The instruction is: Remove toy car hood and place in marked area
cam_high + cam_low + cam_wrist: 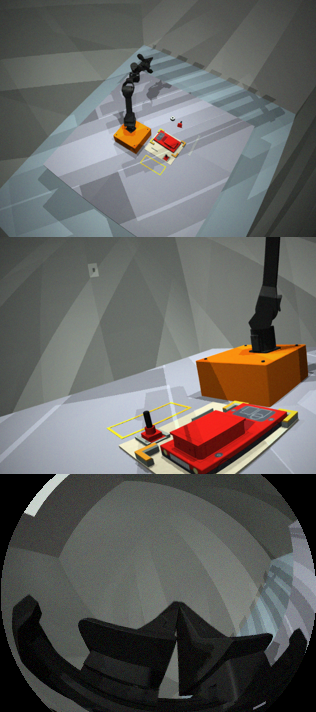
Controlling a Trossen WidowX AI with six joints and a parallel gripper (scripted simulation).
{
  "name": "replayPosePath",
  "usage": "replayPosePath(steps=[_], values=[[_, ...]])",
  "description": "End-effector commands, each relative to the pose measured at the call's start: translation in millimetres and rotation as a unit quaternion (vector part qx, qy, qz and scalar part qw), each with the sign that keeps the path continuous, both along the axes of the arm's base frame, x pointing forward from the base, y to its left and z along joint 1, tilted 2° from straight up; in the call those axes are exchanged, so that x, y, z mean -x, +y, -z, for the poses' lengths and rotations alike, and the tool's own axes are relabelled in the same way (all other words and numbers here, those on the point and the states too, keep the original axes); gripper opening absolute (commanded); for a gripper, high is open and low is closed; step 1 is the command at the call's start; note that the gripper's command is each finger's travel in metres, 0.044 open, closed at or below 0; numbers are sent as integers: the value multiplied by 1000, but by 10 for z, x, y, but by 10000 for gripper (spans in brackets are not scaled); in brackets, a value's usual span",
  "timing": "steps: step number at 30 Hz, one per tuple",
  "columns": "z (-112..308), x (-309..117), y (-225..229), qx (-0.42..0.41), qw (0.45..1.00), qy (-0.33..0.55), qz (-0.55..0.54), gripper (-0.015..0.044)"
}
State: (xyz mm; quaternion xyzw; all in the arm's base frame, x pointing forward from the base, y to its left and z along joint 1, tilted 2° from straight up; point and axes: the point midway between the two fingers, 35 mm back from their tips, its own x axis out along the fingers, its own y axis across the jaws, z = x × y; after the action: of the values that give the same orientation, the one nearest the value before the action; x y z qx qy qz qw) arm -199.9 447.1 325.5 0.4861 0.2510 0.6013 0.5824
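The red toy car (165, 134) (276, 413) sits on a cream board. Its hood (172, 143) (208, 426), a raised red block, rests on the car's front part. The marked area, a yellow outlined rectangle (150, 168) (139, 415), lies on the table beside the board, with nothing inside it. My gripper (152, 58) (177, 606) is shut and empty, raised high and far from the car, beyond the orange base. It is out of frame in the exterior view, and the wrist view shows only walls and some floor and table past the fingers.
The cream board (158, 152) (131, 445) carries yellow corner brackets and a red block with a black peg (166, 156) (147, 419). A white wheel (172, 118), a small red piece (179, 124) and a pale strip (194, 145) lie nearby. The orange base (132, 136) (235, 379) stands beside the board.
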Motion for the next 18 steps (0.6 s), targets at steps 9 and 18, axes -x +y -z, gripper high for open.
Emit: replayPosePath(steps=[9, 18], values=[[295, -1016, 508, 92, 989, -79, 87, 236], [804, -2271, 710, 229, 951, -133, 160, 440]])
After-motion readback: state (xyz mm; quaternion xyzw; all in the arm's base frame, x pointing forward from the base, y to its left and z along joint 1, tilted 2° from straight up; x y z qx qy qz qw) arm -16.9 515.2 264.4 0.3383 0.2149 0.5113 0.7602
